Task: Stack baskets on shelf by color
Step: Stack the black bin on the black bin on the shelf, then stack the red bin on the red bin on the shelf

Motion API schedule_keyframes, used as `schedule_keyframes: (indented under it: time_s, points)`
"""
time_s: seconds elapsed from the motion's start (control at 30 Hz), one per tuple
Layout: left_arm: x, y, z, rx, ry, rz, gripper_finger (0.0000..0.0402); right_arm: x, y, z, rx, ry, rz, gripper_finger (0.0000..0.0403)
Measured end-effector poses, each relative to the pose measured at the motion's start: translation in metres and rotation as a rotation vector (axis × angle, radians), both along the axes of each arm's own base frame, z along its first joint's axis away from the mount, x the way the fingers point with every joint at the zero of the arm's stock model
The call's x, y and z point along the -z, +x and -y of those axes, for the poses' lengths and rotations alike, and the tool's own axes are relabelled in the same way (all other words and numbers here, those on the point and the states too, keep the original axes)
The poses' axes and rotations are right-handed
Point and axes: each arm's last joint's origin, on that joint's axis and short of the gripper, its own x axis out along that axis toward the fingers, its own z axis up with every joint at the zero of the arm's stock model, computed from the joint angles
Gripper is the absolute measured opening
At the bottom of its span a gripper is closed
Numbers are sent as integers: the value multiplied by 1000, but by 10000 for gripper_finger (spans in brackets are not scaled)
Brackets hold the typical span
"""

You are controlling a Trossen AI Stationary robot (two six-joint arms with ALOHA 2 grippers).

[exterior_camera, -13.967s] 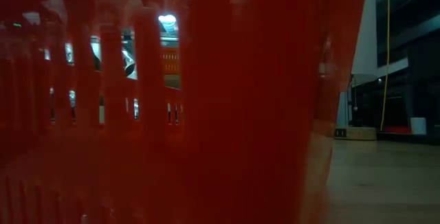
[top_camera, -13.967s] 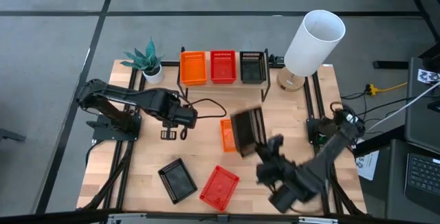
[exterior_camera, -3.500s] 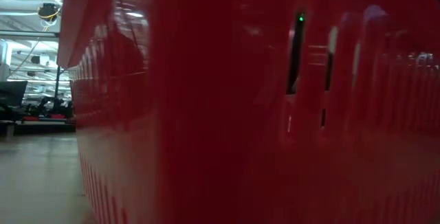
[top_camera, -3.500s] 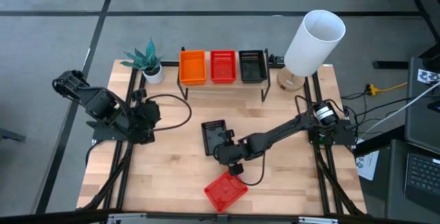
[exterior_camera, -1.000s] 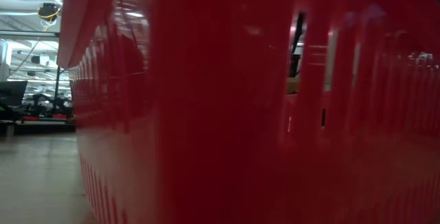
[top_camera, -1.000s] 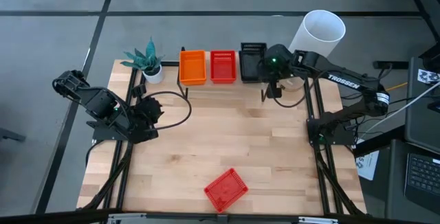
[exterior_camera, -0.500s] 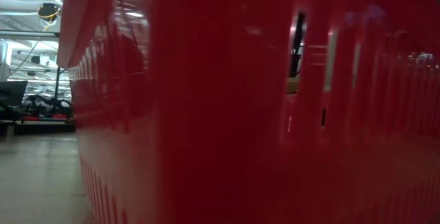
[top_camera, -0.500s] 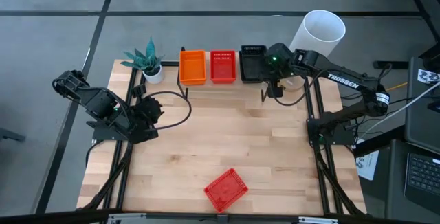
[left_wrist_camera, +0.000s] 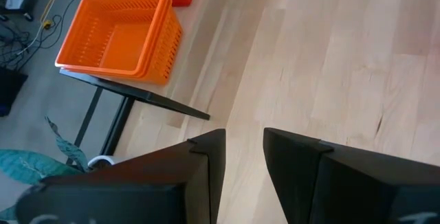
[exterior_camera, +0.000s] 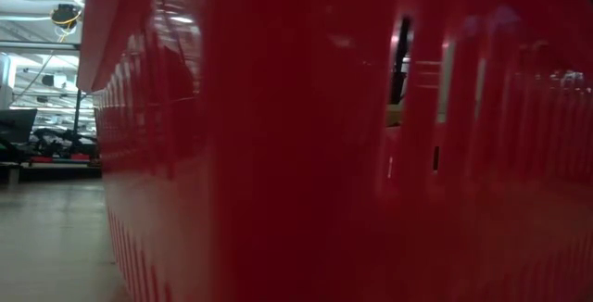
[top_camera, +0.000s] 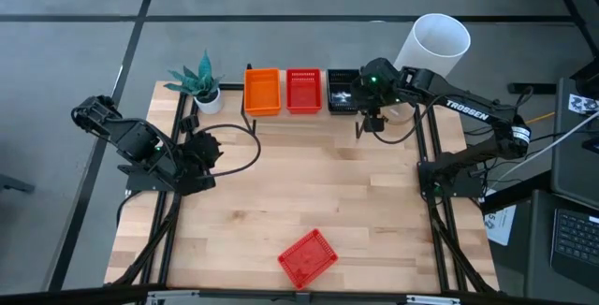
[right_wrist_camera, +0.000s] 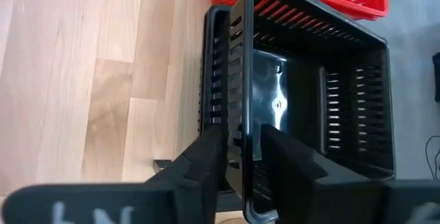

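Wooden table: right gripper, arm lettered "TROSSEN", fingers opening around black basket wall over shelf; left gripper slightly open, empty.

Orange baskets, red baskets, black baskets side by side on shelf; lone red basket near table's front edge.

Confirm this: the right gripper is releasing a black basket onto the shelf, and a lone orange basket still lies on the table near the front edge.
One thing is off: the lone basket on the table is red, not orange, as the high view shows. The right gripper is releasing a black basket at the shelf.
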Motion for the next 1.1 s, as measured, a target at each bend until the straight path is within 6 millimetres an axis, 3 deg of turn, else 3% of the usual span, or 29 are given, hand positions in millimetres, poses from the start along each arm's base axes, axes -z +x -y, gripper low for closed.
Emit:
schedule_keyframes:
  time_s: [0.33, 0.73, 1.0, 1.1]
  points:
    - [0, 0, 0, 0, 0, 0, 92, -1, 1, -2, 0, 77, 45, 148]
    - [0, 0, 0, -2, 5, 3, 92, -32, 5, 0, 2, 12, 168, 161]
    - [0, 0, 0, -1, 7, 2, 92, 0, 6, 4, 65, -6, 43, 161]
    - [0, 0, 0, -4, 14, 6, 92, 4, 8, 5, 71, -17, 33, 161]
